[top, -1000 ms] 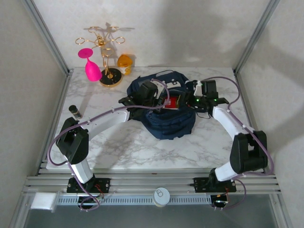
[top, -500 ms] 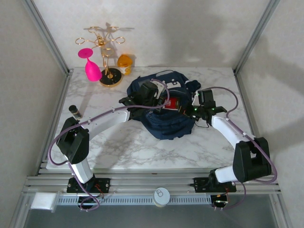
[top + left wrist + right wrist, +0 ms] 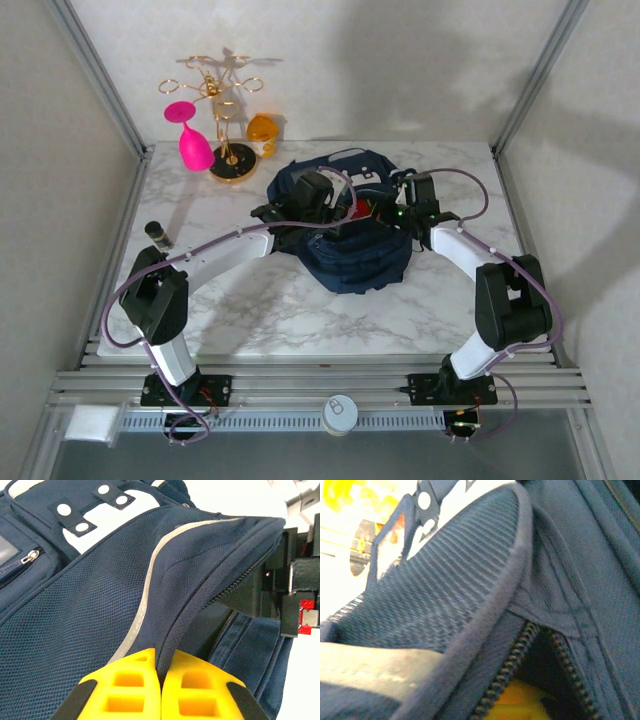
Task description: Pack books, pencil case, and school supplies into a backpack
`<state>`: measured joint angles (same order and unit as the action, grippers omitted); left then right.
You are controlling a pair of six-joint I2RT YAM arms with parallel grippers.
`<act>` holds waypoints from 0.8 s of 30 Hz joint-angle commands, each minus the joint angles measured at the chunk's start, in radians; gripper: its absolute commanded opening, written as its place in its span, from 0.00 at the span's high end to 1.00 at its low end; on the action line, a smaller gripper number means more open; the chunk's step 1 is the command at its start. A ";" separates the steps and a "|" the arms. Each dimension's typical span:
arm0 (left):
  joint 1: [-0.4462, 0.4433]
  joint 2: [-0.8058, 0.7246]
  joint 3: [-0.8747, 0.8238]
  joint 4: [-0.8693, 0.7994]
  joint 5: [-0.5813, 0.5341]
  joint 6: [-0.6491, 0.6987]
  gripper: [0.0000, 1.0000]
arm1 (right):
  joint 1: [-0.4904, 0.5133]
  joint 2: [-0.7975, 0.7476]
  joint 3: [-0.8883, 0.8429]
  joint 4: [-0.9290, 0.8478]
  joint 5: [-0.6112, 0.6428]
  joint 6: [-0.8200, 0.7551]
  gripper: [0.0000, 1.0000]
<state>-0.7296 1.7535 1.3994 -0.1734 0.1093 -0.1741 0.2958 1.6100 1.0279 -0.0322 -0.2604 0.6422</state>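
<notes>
The navy backpack lies mid-table with its main opening facing up. My left gripper is shut on the piped rim of the front flap and holds it up, its yellow fingers pressed together on the cloth. My right gripper is at the right side of the opening, shut on the zipper edge. One yellow finger shows inside the opening; the other is hidden under the cloth. A strip of the flat red box shows inside the backpack. The books and the pencil case are hidden.
A gold glass rack with a pink glass and an orange glass stands at the back left. A short black cylinder stands near the left edge. Metal frame posts border the table on both sides.
My right gripper has swung left onto the backpack's opening and closed there. The red box shows less than before. The left arm has not moved.
</notes>
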 commanded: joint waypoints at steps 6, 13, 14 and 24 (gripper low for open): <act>-0.020 0.023 0.058 0.076 0.025 -0.096 1.00 | -0.007 -0.161 -0.090 -0.035 -0.010 -0.084 0.89; -0.049 0.074 0.083 0.066 0.000 -0.188 1.00 | -0.115 -0.321 -0.160 -0.218 -0.011 -0.054 0.79; -0.054 0.083 0.085 0.062 -0.009 -0.219 1.00 | -0.148 -0.334 -0.175 -0.224 -0.036 -0.047 0.78; -0.159 0.264 0.189 0.115 -0.028 -0.576 1.00 | -0.337 -0.270 -0.069 -0.288 -0.094 -0.152 0.72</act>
<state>-0.8406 1.9667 1.5108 -0.1188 0.0971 -0.6125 -0.0296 1.3174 0.8879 -0.2905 -0.3363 0.5430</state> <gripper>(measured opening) 0.042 0.272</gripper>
